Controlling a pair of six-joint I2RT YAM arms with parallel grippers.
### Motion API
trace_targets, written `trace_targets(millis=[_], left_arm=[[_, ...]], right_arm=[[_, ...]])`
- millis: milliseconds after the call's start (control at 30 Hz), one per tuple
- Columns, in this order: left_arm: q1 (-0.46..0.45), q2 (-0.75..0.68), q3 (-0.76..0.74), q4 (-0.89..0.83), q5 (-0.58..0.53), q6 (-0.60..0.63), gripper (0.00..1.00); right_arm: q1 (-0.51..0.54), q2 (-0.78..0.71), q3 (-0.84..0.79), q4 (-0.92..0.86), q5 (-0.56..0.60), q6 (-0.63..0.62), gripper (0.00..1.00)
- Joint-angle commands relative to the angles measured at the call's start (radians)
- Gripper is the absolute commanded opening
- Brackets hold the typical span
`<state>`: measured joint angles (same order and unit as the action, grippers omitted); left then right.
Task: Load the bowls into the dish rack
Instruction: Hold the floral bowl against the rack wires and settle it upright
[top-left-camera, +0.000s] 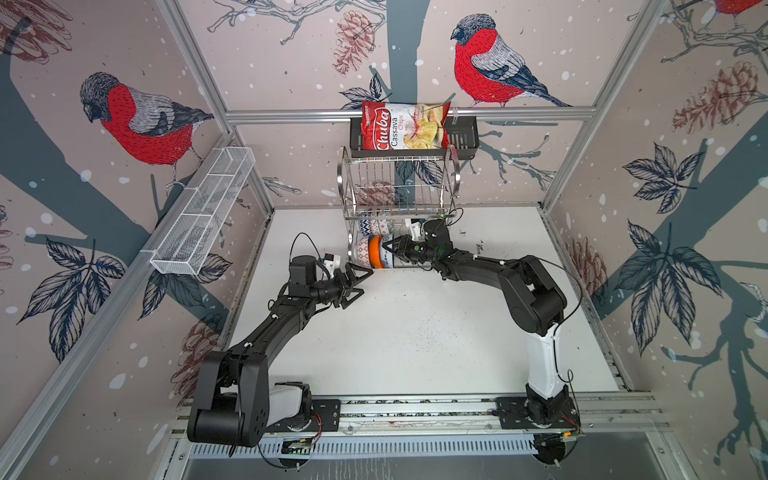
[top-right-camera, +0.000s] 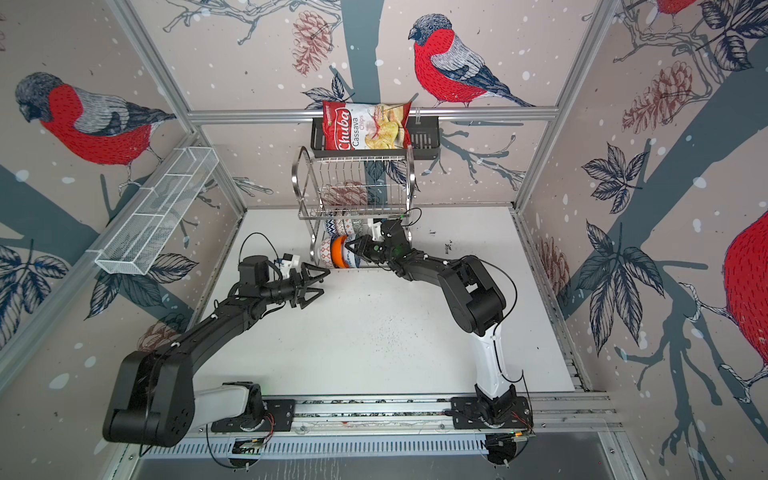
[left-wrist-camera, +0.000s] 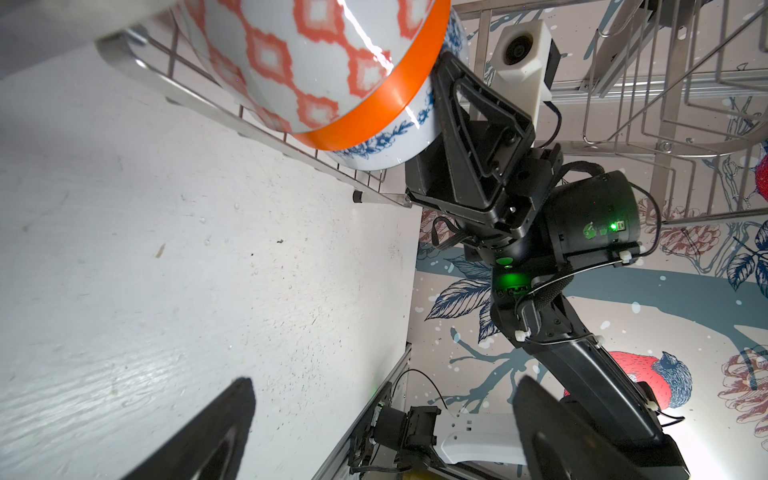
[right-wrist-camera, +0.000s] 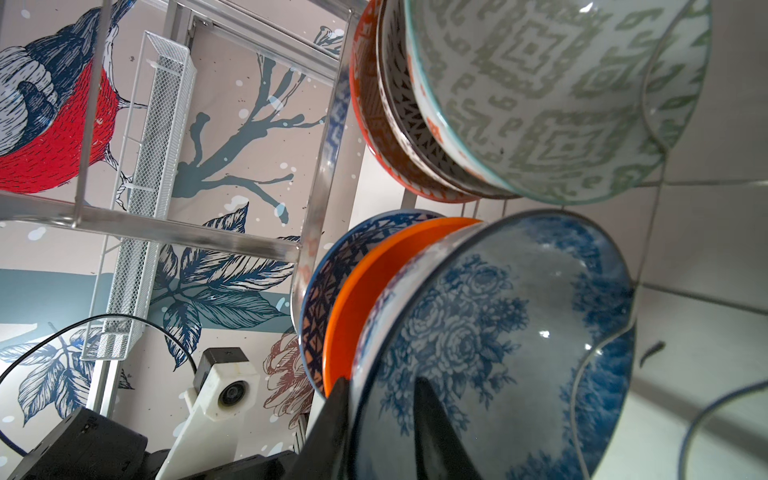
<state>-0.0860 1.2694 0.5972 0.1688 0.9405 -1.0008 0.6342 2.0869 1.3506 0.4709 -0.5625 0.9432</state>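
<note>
The steel dish rack (top-left-camera: 399, 183) (top-right-camera: 353, 183) stands at the back of the white table. Several bowls stand on edge in its lower tier. In the front row are an orange-white patterned bowl (left-wrist-camera: 316, 62), a plain orange bowl (top-left-camera: 375, 251) (right-wrist-camera: 374, 299) and a white-blue floral bowl (right-wrist-camera: 498, 353) (left-wrist-camera: 395, 141). A grey-green patterned bowl (right-wrist-camera: 540, 95) leads the back row. My right gripper (top-left-camera: 388, 245) (right-wrist-camera: 380, 386) straddles the floral bowl's rim, one finger outside and one inside, with a gap at the inner finger. My left gripper (top-left-camera: 359, 284) (left-wrist-camera: 384, 386) hangs wide open and empty just left of the rack's front corner.
A long white mesh basket (top-left-camera: 203, 212) hangs on the left wall. A black basket (top-left-camera: 465, 137) with a chips bag (top-left-camera: 405, 126) hangs above the rack. The rack's upper tier (top-left-camera: 399, 160) holds nothing. The white table (top-left-camera: 415, 332) spreads in front of both arms.
</note>
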Motion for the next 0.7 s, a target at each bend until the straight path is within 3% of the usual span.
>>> trace_targets(millis=[0,667], left_arm=[[0.003,-0.007,0.006,-0.003,0.001,0.017,0.97],[0.003,-0.007,-0.004,-0.003,0.000,0.019,0.97]], right_arm=[[-0.002,-0.008,-0.009,-0.051,0.014,0.002,0.28],[0.004,-0.026,-0.021,-0.038,0.009,0.009,0.34]])
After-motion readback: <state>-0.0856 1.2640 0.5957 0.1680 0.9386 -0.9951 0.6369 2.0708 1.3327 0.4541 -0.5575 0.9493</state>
